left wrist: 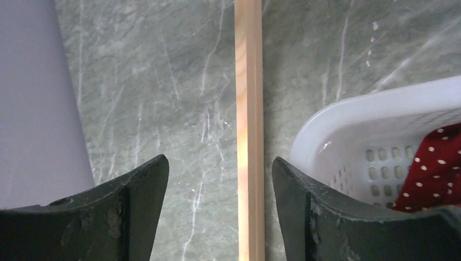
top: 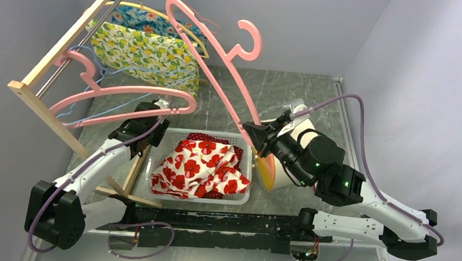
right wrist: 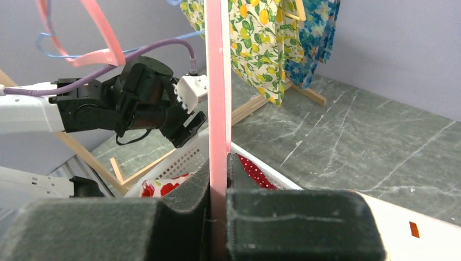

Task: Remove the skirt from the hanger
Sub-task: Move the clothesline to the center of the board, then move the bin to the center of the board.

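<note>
Nearest the arm bases: a white perforated basket [top: 200, 198] sits on the grey marbled surface [top: 315, 93]. The skirt [top: 199, 168], white with red flowers, lies bunched inside it, free of any hanger. Under its far edge is a dark red polka-dot cloth [left wrist: 435, 168].

Left end effector [left wrist: 220, 212]: jaws wide apart and gripping nothing. It hangs just outside the basket's left far corner. A wooden slat [left wrist: 250, 109] lies on the surface below, showing through the gap between the fingers.

Right end effector [right wrist: 218, 179]: jaws pinched narrow on the pink hanger [right wrist: 218, 81], gripping one flat arm of it by the basket's right far corner. The hanger is bare and slants up and away to the left, hook in the air.

Just right of the basket, beneath the right wrist, is a white and yellow object [top: 274, 172]. It carries a small red mark, possibly a label, too small to read from the wrist view.

Farther back on the left stands a wooden rack [top: 52, 50]. Hanging from it:
- a second pink hanger [top: 128, 91], bare
- a thin blue wire hanger [top: 99, 74]
- a lemon-print garment [top: 145, 52]
- behind that, a blue floral garment [top: 141, 19]
</note>
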{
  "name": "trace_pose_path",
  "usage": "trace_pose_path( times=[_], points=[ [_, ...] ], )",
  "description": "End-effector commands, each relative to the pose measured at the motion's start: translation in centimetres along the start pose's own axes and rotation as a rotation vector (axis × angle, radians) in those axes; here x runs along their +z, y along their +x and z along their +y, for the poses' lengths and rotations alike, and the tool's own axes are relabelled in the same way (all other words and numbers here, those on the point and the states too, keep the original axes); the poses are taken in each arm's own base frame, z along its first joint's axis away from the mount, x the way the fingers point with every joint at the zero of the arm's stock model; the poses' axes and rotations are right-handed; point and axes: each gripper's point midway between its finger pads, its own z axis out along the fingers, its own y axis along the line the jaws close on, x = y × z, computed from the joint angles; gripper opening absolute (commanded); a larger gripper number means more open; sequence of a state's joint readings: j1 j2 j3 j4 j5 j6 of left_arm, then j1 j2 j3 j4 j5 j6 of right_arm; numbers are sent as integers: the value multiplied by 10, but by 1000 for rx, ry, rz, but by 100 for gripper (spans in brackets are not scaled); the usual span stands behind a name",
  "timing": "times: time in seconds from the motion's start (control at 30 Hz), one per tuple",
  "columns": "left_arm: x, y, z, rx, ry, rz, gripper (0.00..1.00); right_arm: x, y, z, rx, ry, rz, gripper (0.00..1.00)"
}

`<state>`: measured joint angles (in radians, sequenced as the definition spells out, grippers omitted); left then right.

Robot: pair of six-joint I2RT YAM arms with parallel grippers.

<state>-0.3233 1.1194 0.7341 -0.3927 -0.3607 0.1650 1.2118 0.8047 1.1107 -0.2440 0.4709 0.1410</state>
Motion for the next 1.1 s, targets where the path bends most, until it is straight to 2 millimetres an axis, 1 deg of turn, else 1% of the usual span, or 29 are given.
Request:
trace_pose_path(
  times=[0.0, 0.13, 0.23, 0.3, 0.43, 0.57, 0.67, 0.77, 0.83, 0.87, 0.9, 0.93, 1.0, 1.07],
  points=[
    [0, 5, -11, 97, -32, 27, 75, -2, -31, -1, 22, 9, -84, 0],
    [-2, 1, -26, 171, -6, -3, 76, -1, -29, -2, 19, 18, -80, 0],
    [-9, -2, -30, 228, -47, -12, 77, -1, -29, -3, 20, 23, -81, 0],
    [-15, -6, -36, 258, -53, -40, 78, -1, -31, -4, 20, 24, -83, 0],
    [-32, -17, -57, 314, -12, -119, 78, -2, -34, -3, 20, 20, -89, 0],
    [-49, -31, -74, 347, 20, -189, 79, -1, -31, -4, 10, 27, -74, 0],
    [-56, -43, -77, 342, 21, -215, 79, 0, -28, -7, -6, 45, -57, 0],
    [-62, -55, -71, 318, -5, -217, 80, -1, -23, -14, -25, 77, -37, 0],
    [-67, -62, -73, 283, 6, -223, 79, -3, -20, -17, -36, 92, -21, 0],
    [-71, -66, -78, 266, 28, -235, 77, -4, -19, -18, -40, 96, -14, 0],
    [-77, -70, -86, 256, 66, -257, 76, -5, -19, -19, -46, 98, -9, 0],
    [-85, -73, -99, 260, 123, -289, 73, -7, -20, -20, -53, 99, -5, 0],
    [-106, -77, -130, 279, 265, -361, 70, -12, -24, -22, -78, 91, 1, 0],
    [-130, -76, -157, 282, 376, -412, 69, -17, -27, -23, -118, 82, 20, 0]
  ],
)
